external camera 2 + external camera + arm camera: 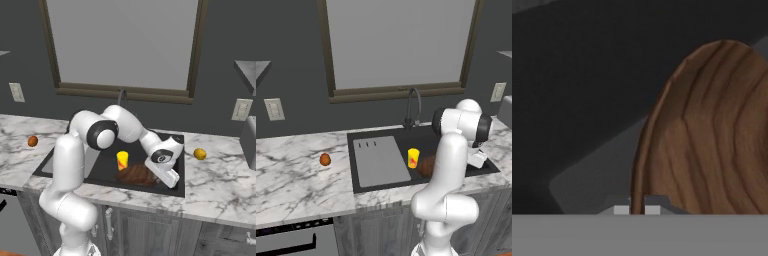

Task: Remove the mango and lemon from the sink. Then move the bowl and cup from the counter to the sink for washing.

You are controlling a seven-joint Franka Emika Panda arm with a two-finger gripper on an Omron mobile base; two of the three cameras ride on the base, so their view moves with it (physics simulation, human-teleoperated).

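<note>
On the counter [296, 175] left of the sink [381, 145], near the middle of that stretch of marble, lies the mango [325, 159], well apart from the basin. Judged from this, the first half of the task is done, since no fruit lies in the basin.

Next comes the sink itself. Its grey ribbed drainboard panel [381, 161] covers the left part; just right of the panel the cup [413, 158] stands upright on the black floor, its opening up and nothing to be seen inside it. Just beside it on the right, toward the front wall of the basin, is the bowl [137, 174], and the gripper [637, 210] is at its rim. In the hand view the thin edge of the bowl runs down between the two fingertips [621, 210], so the jaws appear to pinch the rim, though how firmly I cannot tell. The bowl looks tilted in that view; nothing lies in it.

So the step in hand is the last one, setting the bowl down in the sink. The next move calls for lowering it flat, spreading the jaws, and lifting straight up clear of the cup and faucet [414, 107].

On the counter right of the sink, near its back corner, rests the lemon [200, 154].
</note>
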